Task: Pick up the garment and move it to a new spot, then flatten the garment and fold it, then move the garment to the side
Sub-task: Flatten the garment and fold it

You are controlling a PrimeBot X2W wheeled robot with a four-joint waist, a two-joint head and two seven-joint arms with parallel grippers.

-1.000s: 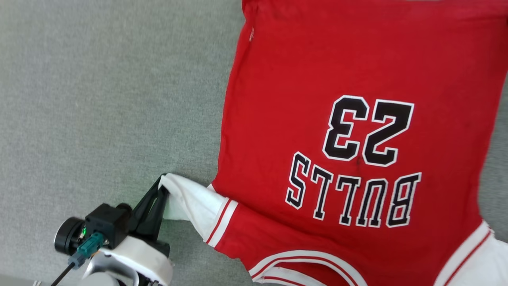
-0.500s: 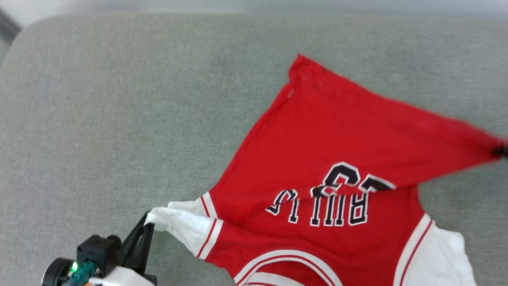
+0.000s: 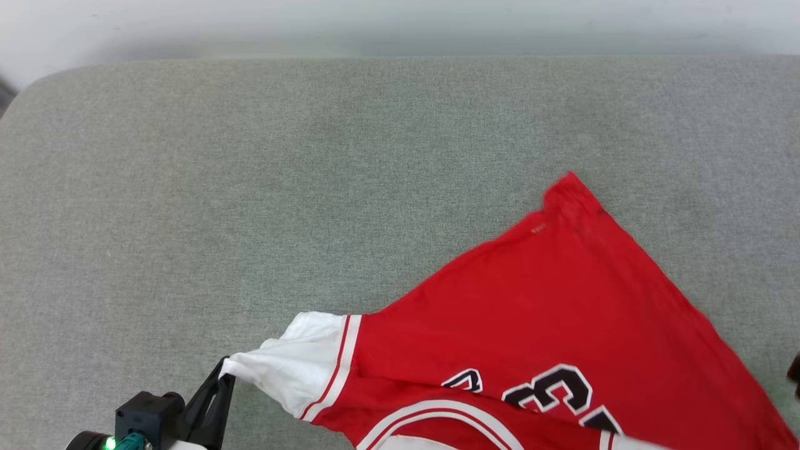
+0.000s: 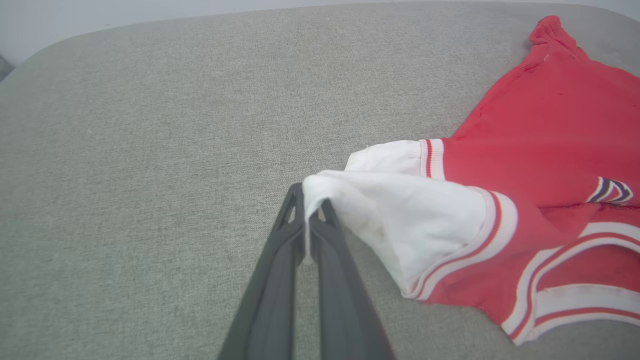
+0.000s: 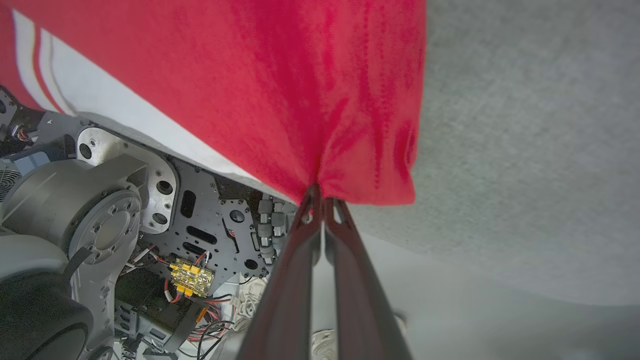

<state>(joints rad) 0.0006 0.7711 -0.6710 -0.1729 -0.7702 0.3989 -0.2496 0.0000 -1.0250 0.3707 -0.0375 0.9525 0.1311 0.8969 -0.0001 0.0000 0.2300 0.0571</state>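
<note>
1. The grey pad (image 3: 250, 187) spreads ahead of the left gripper (image 3: 223, 367) and to both its sides, its rounded far edge well beyond the fingertips; in the right wrist view it lies to the right of the right gripper (image 5: 321, 196)
2. The shirt (image 3: 562, 300) lies on the pad to the right of the left gripper, folded over itself so that red cloth covers part of the lettering; one red corner points toward the pad's far edge, well apart from the left gripper
3. The robot's chassis (image 5: 115, 210), bare metal plates with wires and a yellow connector, shows to the left of the right gripper and below the hanging cloth
4. The white sleeve (image 4: 400, 210), trimmed in red and white stripes, runs rightward from the left gripper's tips and is lifted off the pad just beside them
5. The left gripper is clamped on the sleeve's edge, a sliver of white cloth pinched between its two dark fingers
6. The right gripper is clamped on a red edge of the shirt; the cloth bunches at its tips and fans out beyond them
7. The print (image 3: 550, 390), black digits edged in white, shows only in part, to the right of the left gripper
</note>
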